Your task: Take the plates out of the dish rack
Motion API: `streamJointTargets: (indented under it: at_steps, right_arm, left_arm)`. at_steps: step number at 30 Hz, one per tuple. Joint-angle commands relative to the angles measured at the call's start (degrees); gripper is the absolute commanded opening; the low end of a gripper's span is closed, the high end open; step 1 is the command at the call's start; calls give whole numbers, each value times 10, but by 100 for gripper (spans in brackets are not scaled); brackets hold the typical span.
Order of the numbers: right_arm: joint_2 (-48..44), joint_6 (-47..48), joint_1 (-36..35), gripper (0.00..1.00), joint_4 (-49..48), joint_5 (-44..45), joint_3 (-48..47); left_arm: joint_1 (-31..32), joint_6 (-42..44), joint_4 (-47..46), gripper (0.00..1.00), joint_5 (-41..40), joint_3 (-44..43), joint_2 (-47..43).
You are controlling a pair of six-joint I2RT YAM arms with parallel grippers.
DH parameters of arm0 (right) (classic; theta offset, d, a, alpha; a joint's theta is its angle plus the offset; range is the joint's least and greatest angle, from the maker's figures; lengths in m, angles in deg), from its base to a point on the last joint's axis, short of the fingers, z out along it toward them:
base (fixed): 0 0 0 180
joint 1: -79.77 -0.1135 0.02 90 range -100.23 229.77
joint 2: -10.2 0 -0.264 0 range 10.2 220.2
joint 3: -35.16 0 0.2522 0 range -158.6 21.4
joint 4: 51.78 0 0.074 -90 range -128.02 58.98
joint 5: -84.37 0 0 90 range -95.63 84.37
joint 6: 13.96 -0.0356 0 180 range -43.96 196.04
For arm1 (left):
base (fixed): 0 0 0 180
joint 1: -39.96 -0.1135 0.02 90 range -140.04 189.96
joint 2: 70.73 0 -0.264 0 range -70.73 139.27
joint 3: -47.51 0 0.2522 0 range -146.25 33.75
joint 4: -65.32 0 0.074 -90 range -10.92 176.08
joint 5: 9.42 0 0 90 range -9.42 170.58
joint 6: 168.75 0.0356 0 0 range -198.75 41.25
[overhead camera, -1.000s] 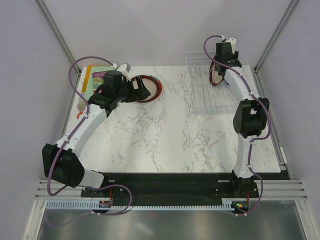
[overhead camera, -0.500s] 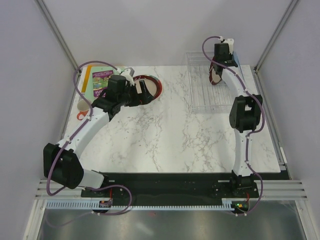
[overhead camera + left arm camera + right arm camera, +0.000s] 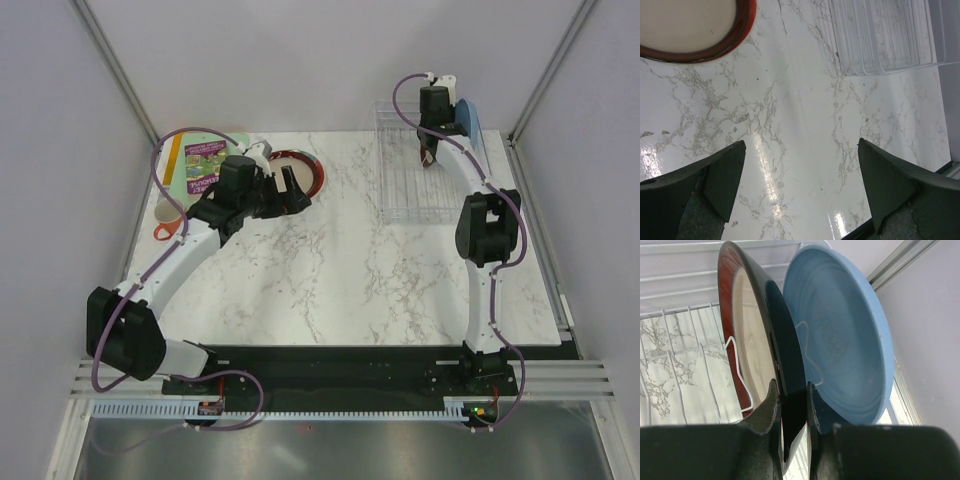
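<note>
No writing could be read: the stamped mark on the back of the light blue plate [image 3: 840,340] was too faint, and the lettering on the green book [image 3: 205,160] too small. The clear dish rack [image 3: 415,190], with thin upright dividers, stood at the far right of the glossy marble-patterned table [image 3: 340,270]. In it the upright red plate [image 3: 740,340], cream inside, stood just left of the blue one. The right gripper [image 3: 790,397] pinched its dark rim, having narrowed from a wider gap a second before. The left gripper [image 3: 800,185] gaped wide over bare marble, holding nothing; it had drawn back off the flat red-rimmed plate [image 3: 690,25], which lay on the table
</note>
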Motion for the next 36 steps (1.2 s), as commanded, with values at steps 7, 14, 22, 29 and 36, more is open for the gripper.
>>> streamJointTargets:
  at_steps: [7,14,22,29,36]
  right_arm:
    - [-88,69,2,0,-146,187,70]
    - [-125,85,-4,0,-133,191,50]
    - [-134,84,-5,0,-132,198,54]
    - [-175,94,-8,0,-123,202,48]
    - [-272,20,-19,0,-40,105,83]
  left_arm:
    - [15,-19,-24,100,-2,3,-32]
    - [16,-22,-22,100,1,10,-34]
    - [18,-17,-21,100,-2,11,-42]
    - [18,-15,-20,100,-5,9,-42]
    - [18,-13,-21,100,-1,-2,-37]
